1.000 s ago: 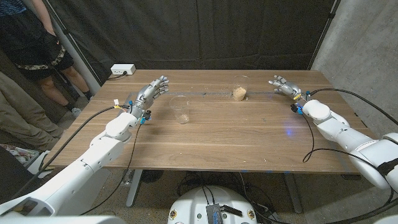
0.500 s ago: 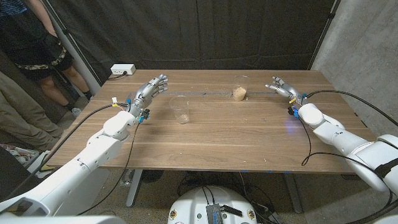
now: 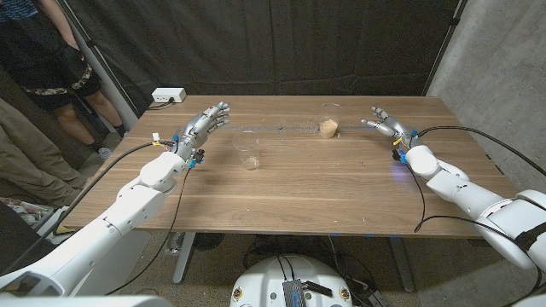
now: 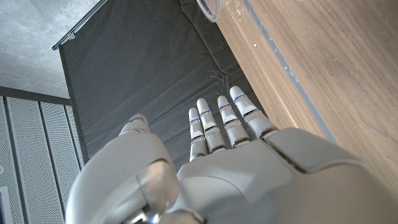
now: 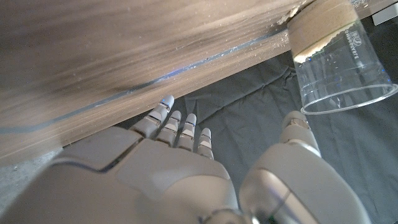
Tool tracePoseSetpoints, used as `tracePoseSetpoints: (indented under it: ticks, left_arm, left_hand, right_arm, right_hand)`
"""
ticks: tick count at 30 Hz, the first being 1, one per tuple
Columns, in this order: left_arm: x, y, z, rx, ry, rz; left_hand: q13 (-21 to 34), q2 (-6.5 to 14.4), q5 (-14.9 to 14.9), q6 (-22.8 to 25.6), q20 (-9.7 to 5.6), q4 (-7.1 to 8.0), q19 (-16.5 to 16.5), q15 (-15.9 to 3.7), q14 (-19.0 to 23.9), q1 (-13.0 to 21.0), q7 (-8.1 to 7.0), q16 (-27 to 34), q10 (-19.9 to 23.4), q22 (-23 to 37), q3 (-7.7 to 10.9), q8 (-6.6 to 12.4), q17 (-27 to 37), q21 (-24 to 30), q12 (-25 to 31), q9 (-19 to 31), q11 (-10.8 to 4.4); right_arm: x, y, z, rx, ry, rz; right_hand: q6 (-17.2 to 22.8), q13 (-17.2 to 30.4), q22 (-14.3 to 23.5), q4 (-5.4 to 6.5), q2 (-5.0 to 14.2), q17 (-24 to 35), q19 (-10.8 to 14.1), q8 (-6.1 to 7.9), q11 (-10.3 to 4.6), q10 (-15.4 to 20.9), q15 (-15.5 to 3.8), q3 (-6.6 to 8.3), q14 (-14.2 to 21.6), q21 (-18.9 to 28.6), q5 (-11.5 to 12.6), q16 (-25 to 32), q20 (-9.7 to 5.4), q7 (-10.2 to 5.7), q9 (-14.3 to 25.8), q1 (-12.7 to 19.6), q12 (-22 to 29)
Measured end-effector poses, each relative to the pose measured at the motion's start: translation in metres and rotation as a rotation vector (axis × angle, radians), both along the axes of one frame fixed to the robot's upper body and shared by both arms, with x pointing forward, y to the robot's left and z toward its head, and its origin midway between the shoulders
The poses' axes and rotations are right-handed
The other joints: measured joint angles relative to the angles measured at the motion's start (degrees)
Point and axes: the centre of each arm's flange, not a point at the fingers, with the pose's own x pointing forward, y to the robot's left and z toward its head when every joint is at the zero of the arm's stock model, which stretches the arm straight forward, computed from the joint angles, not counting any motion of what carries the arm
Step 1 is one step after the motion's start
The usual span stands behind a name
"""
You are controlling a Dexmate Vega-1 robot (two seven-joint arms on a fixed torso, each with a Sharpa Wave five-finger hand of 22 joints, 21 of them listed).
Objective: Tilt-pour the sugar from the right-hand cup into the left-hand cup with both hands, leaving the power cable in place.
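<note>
Wooden table [image 3: 299, 188] carries both clear cups in the head view. The cup with sugar [image 3: 329, 121] stands upright toward twelve o'clock of the tabletop, a tan layer in its bottom; the empty cup [image 3: 247, 149] stands upright toward ten o'clock, well apart from it. The right hand [image 3: 386, 120] hangs at about three o'clock of the sugar cup, near but not touching, fingers apart and holding nothing, likely lined up for a side grasp. The left hand [image 3: 205, 124] sits at ten o'clock of the empty cup, also spread and empty, probably waiting to steady or lift it. A white power strip [image 3: 168, 96] lies at the table's far left corner, away from both hands, so the cable there is untouched.

From the left wrist, the left hand [image 4: 230, 155] shows straight, parted fingers with nothing in them; a cup's rim [image 4: 212, 9] lies beyond the fingertips.

From the right wrist, the right hand [image 5: 186, 168] is spread and empty, thumb toward the sugar cup [image 5: 336, 56], a clear gap between them.
</note>
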Motion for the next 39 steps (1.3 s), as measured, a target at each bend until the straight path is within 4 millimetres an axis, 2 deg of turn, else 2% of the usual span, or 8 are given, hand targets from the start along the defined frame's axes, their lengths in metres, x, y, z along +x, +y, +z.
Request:
tracePoseSetpoints:
  ticks: [7,12,14,17,19,35,39]
  left_arm:
    - [-0.001,0.0,-0.001,0.001,0.003,0.001]
    - [-0.001,0.0,-0.001,0.001,0.005,0.003]
    - [-0.001,0.0,-0.001,0.001,0.006,0.004]
    - [-0.001,0.0,0.002,0.002,0.003,0.004]
    - [0.0,0.0,0.002,0.003,0.003,0.004]
    - [0.004,-0.004,0.002,0.009,0.012,0.002]
    - [0.005,-0.004,0.002,0.009,0.015,0.002]
  left_hand:
    - [0.0,0.0,0.0,0.0,0.0,0.0,0.0,0.0,0.0,0.0,0.0,0.0,0.0,0.0,0.0,0.0,0.0,0.0,-0.22,0.0,0.0]
    - [0.0,0.45,0.0,0.0,0.0,0.0,0.0,0.0,0.0,-0.45,0.0,0.0,0.0,0.0,0.0,0.0,0.0,-0.21,-0.22,0.0,0.0]
    - [0.0,0.45,0.0,0.0,0.01,0.0,0.0,0.0,0.0,-0.45,0.0,0.0,0.0,0.0,0.0,0.0,0.01,-0.21,-0.22,0.0,0.0]
    - [0.0,0.45,0.0,0.0,0.01,0.0,0.0,0.0,0.0,-0.45,0.0,0.0,0.0,0.0,0.0,0.0,0.01,-0.21,-0.22,0.0,0.0]
    - [0.0,0.45,0.0,0.0,0.01,0.0,0.01,0.0,0.0,-0.45,0.0,0.0,0.0,0.0,0.0,0.0,0.01,-0.21,-0.22,0.0,0.0]
    - [0.0,0.45,0.0,0.0,0.01,0.0,0.01,0.0,0.0,-0.45,0.0,0.0,0.0,0.0,0.0,0.0,-0.27,-0.42,-0.21,-0.1,0.0]
    - [-0.01,0.44,0.0,0.0,0.01,0.0,0.01,0.0,0.0,-0.44,0.0,0.0,0.07,0.0,0.0,0.0,-0.27,-0.42,-0.21,-0.13,-0.07]
  right_arm:
    - [0.002,0.004,-0.005,0.0,0.03,0.036]
    - [0.003,0.008,-0.006,-0.003,0.049,0.068]
    - [0.004,0.009,-0.005,-0.003,0.063,0.084]
    - [0.005,0.011,-0.004,-0.003,0.083,0.108]
    - [0.006,0.011,-0.004,-0.003,0.093,0.119]
    - [0.008,0.017,0.001,-0.014,0.128,0.168]
    - [0.008,0.02,0.001,-0.015,0.126,0.176]
  right_hand:
    - [-1.56,-0.25,0.0,0.34,0.0,0.0,0.23,-0.26,0.61,-1.45,0.01,-0.36,-0.63,-0.66,0.0,0.0,-0.22,0.08,0.0,0.0,-0.35]
    - [-4.58,-0.52,0.01,0.07,-0.77,0.01,0.23,-1.12,1.57,-4.46,0.25,-1.37,-2.56,-2.1,0.21,0.0,-0.22,1.07,0.0,0.74,-0.81]
    - [-5.51,-0.52,0.01,-0.07,-1.22,0.01,0.23,-1.15,2.26,-5.19,0.13,-1.52,-3.0,-2.39,0.41,0.0,-0.22,1.39,0.0,0.89,-1.21]
    - [-6.45,-0.69,0.01,-0.15,-1.52,0.01,0.23,-1.16,2.43,-6.38,0.11,-2.08,-3.38,-2.76,0.63,0.0,-0.22,1.85,0.01,1.05,-1.43]
    - [-6.89,-0.82,0.01,-0.15,-1.54,0.01,0.21,-1.55,2.55,-6.66,0.35,-2.07,-3.62,-2.95,0.63,0.0,-0.2,1.88,0.01,1.03,-1.43]
    - [-7.14,-0.82,-0.02,0.17,-1.97,0.01,0.0,-1.55,2.65,-6.76,0.1,-2.86,-3.99,-3.65,1.07,0.0,0.01,1.79,0.01,1.05,-1.43]
    - [-7.13,-0.82,0.0,-0.15,-1.97,0.02,0.01,-1.27,2.65,-6.76,0.1,-3.18,-3.99,-3.65,1.07,0.01,0.0,1.79,0.01,1.05,-1.19]
